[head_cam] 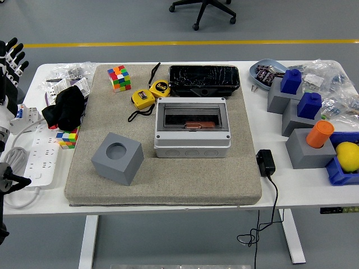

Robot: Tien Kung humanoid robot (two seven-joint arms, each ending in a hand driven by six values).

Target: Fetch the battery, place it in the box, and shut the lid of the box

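Observation:
The grey box (192,144) stands in the middle of the beige mat (168,185). Its clear lid (192,116) lies flat and closed. A copper-coloured battery (195,125) shows through the lid, inside the box. My left hand (12,56) is at the picture's far left edge, well away from the box, with its fingers spread and holding nothing. The right arm is out of view. No person is in view.
A black tray (205,78) sits behind the box. Two yellow tape measures (143,98), a colour cube (118,77) and a grey cube with a hole (117,158) lie on the mat. A power adapter (265,162), grey and blue blocks (305,112) and an orange cylinder (319,134) stand right.

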